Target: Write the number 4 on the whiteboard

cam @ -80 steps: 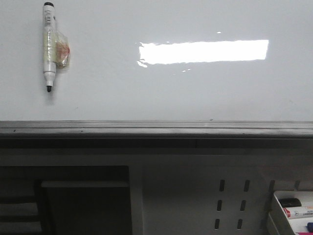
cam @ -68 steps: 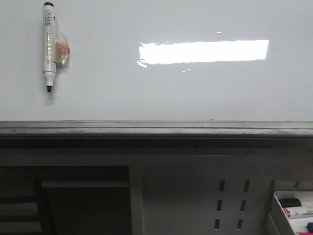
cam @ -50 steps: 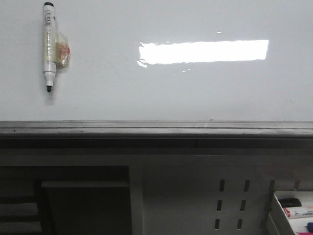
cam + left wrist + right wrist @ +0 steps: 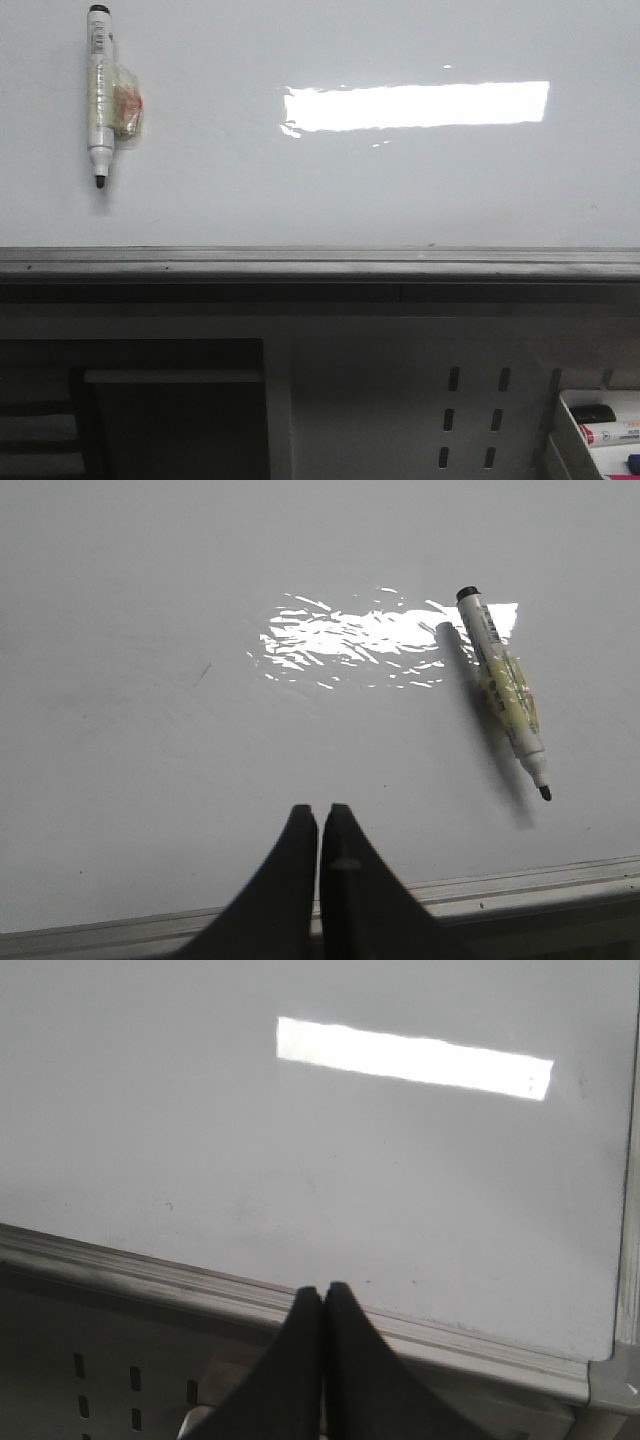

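The whiteboard point(image 4: 330, 190) lies flat and glossy, blank of any writing, with one bright rectangular glare point(image 4: 415, 106) and a grey metal rail point(image 4: 320, 262) along its near edge. One uncapped marker point(image 4: 101, 95) rests on it at far left. The left gripper point(image 4: 320, 815) and right gripper point(image 4: 323, 1295) each have fingers pressed together, holding nothing. Below sits a perforated panel point(image 4: 470, 415) and one tray point(image 4: 568, 425) of markers.

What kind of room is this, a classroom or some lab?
Hard to say; likely a lab workbench. A blank whiteboard lies flat with a marker on it, a perforated panel and a tray of markers in front.
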Motion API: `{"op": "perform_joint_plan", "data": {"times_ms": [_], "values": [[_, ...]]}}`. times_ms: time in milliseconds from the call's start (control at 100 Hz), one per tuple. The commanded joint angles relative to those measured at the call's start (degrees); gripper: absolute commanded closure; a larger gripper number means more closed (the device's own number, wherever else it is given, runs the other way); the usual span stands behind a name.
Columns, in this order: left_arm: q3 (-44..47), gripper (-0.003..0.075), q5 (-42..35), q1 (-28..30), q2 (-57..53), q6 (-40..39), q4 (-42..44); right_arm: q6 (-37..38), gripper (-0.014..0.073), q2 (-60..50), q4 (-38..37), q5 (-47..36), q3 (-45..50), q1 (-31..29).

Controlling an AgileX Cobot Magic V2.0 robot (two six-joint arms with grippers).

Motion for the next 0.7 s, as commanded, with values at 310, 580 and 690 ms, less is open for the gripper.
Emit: {"op": "perform_joint_plan", "data": {"times_ms": [310, 580, 690], "values": [[1.63, 0.0741, -5.12, -0.38, -1.58, -0.68, -6.23, 0.08, 0.0658, -1.26, 5.09, -6.35, 1.27, -0.2], [1.63, 0.0741, -7.12, -0.38, -1.58, -0.68, -20.61, 0.08, 0.0658, -1.26, 23.57, -9.94, 1.27, -0.2], [1.17, 0.0741, -9.48, -0.38, -1.58, -0.68, -31.12, 0.08, 0.0658, -1.26, 35.06, -11.03, 1.27, -0.2]]}}
